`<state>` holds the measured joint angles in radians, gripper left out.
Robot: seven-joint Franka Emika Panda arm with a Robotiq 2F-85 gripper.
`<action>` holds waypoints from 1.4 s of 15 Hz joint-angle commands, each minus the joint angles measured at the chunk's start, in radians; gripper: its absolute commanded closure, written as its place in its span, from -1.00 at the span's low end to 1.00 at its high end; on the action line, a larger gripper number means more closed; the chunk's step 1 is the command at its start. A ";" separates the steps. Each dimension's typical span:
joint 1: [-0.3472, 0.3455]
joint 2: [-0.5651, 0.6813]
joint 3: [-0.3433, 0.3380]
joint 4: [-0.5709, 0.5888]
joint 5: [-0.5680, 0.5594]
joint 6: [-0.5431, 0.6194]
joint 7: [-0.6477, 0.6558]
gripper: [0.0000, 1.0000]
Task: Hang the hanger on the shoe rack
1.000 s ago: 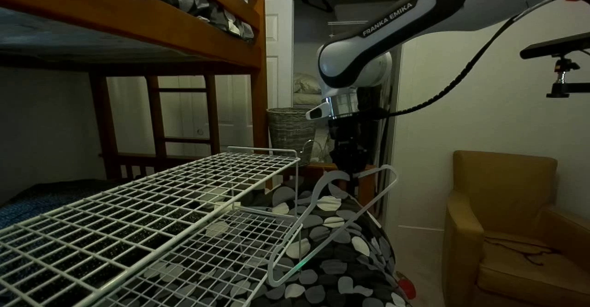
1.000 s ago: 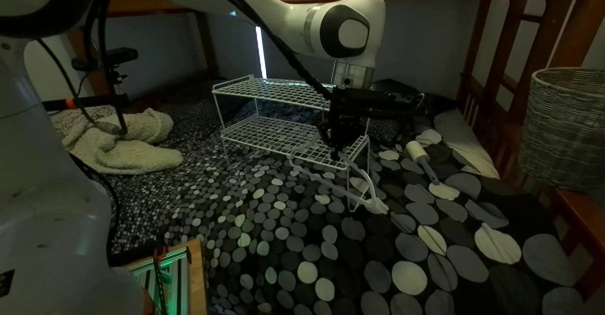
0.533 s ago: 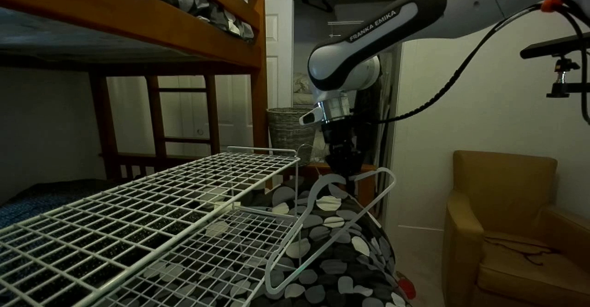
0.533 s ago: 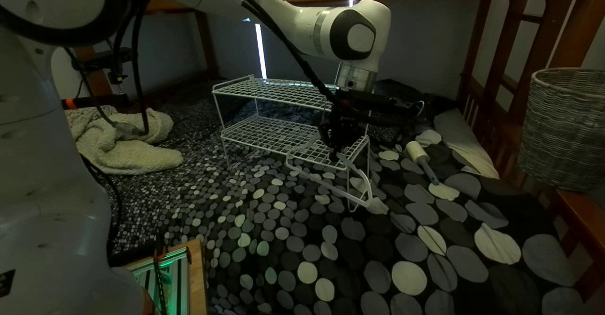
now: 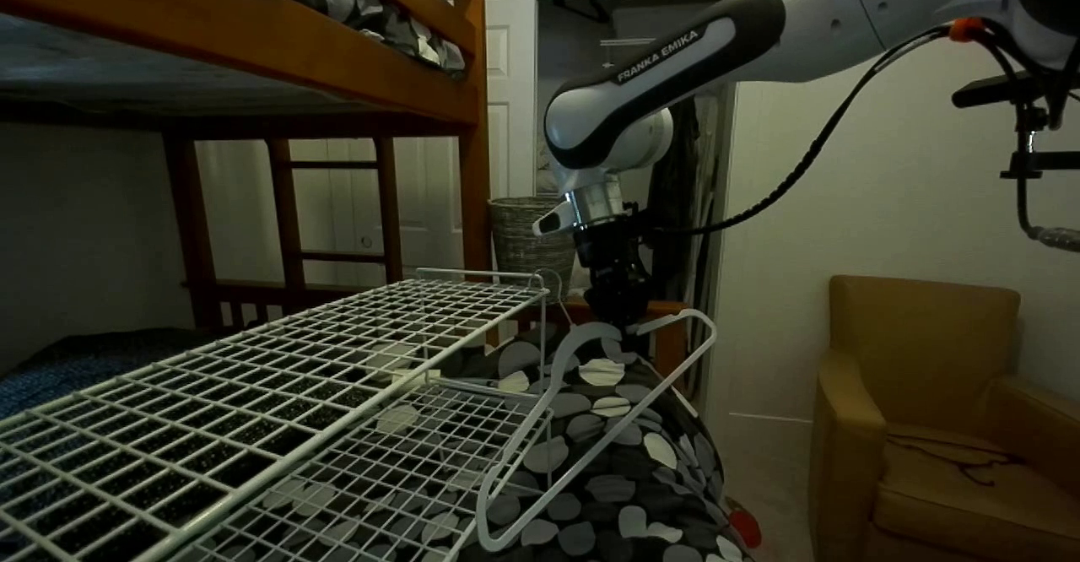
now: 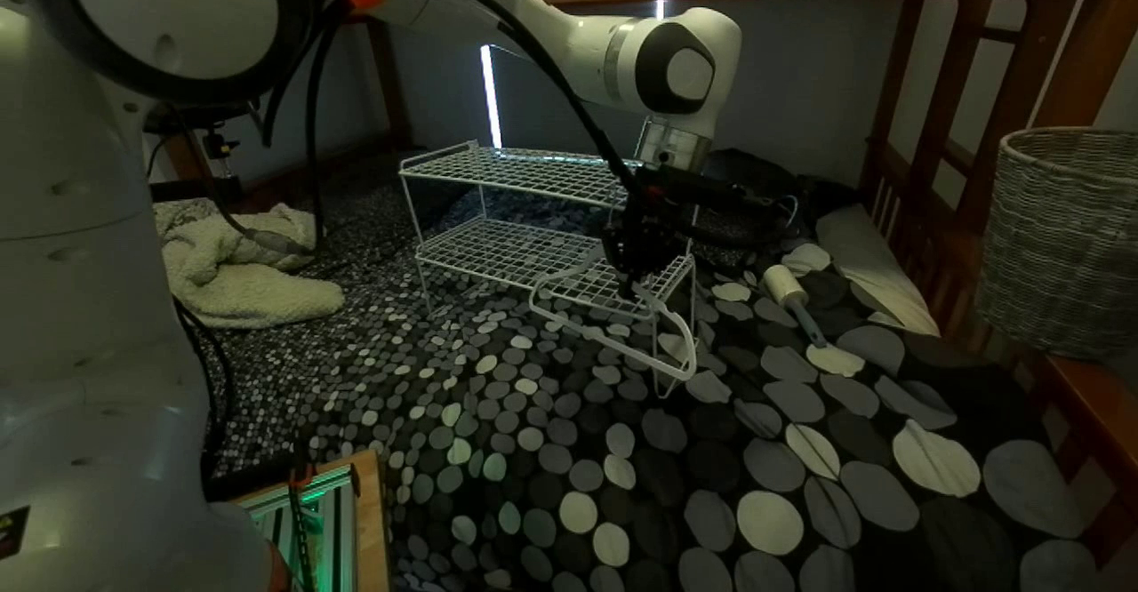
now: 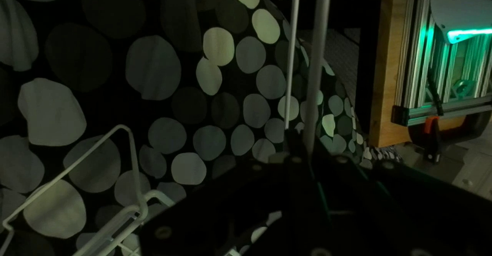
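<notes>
Gently now, with the tool (image 5: 629, 328) gripping the white hanger (image 5: 591, 454), I'd lower its hook (image 5: 560, 290) over the rail (image 5: 479, 273) at the shoe rack (image 5: 253, 488)'s upper end edge before releasing.

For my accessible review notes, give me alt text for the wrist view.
Dark fingers grip a pale hanger above spotted bedding. A corner of the white wire shoe rack shows at lower left, green-lit metal rails at upper right.
</notes>
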<state>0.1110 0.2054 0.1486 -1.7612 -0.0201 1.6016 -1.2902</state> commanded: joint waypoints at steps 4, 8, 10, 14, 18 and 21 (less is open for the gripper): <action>0.012 0.053 0.016 0.052 -0.003 -0.037 0.055 0.97; 0.014 0.063 0.020 0.056 -0.011 -0.052 0.065 0.97; 0.015 0.066 0.022 0.056 -0.015 -0.055 0.067 0.97; 0.016 0.064 0.024 0.053 -0.018 -0.052 0.086 0.27; 0.010 0.026 0.026 0.041 0.002 -0.036 0.115 -0.35; 0.003 -0.018 0.022 0.039 0.013 -0.030 0.145 -0.78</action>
<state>0.1200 0.2419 0.1736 -1.7066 -0.0220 1.5705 -1.1818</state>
